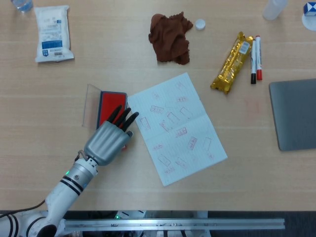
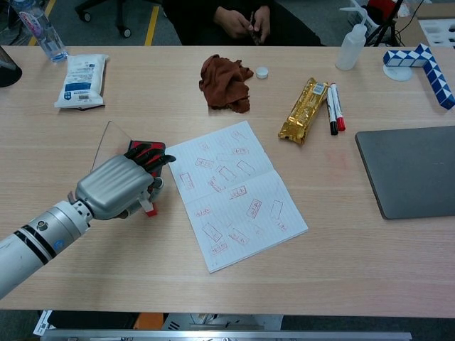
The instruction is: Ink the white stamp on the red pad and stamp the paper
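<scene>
The left robot hand [image 1: 109, 140], with a silver metal back and black fingers [image 1: 124, 116], lies over the near part of the red ink pad [image 1: 109, 102], which sits in a case with a clear open lid [image 1: 90, 104] on the light wooden worktop [image 1: 74, 79]. The fingers are stretched forward and a little apart above the red surface. In the chest view a small white and red piece, probably the white stamp [image 2: 147, 208], shows under the robot hand [image 2: 117, 187] at its near right edge, but I cannot tell if the robot hand grips it or only covers it. Just to the right of the pad lies the open white lined paper [image 1: 177, 128], already marked with many red stamp prints. Farther away on the worktop are a crumpled brown cloth [image 1: 170, 37], a gold foil snack bar [image 1: 233, 62] and a white packet of wipes [image 1: 53, 33]. The right robot hand is not visible in either view.
</scene>
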